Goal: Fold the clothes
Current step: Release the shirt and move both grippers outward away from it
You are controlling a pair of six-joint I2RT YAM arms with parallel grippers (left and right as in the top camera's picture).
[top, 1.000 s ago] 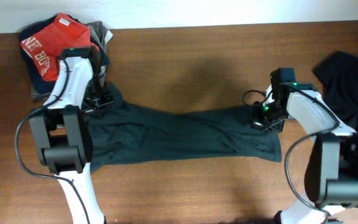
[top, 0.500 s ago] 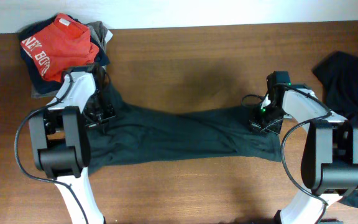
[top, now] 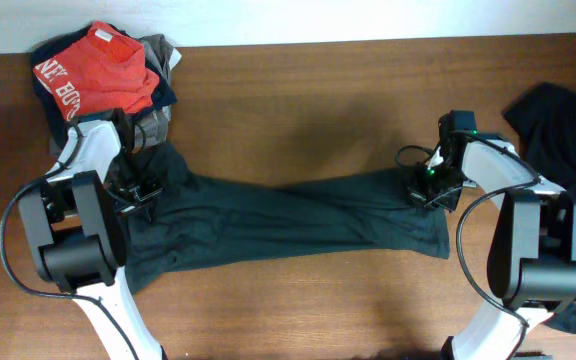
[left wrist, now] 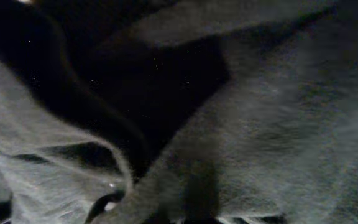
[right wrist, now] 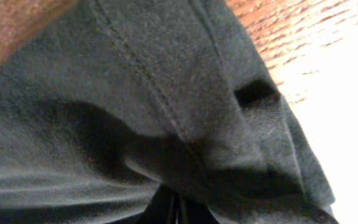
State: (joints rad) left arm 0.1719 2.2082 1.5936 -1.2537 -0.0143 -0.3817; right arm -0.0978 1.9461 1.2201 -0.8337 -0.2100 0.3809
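Observation:
A charcoal-black garment [top: 288,215] lies stretched in a long band across the wooden table [top: 318,90]. My left gripper [top: 134,188] is shut on its left end, just below the pile of clothes. My right gripper [top: 430,188] is shut on its upper right corner. In the left wrist view, grey-black fabric [left wrist: 278,124] fills the frame and hides the fingers. In the right wrist view, a seamed fold of the same cloth [right wrist: 135,81] bunches over the jaws, which stand together at the bottom edge.
A pile of clothes sits at the back left corner, with a red piece with white letters [top: 98,68] on top of navy and grey ones [top: 158,50]. Another black garment [top: 558,130] lies at the right edge, behind my right arm.
My left gripper has moved left, dragging the garment's left end with it. My right gripper has stayed at about the same spot. The cloth between them is drawn out longer.

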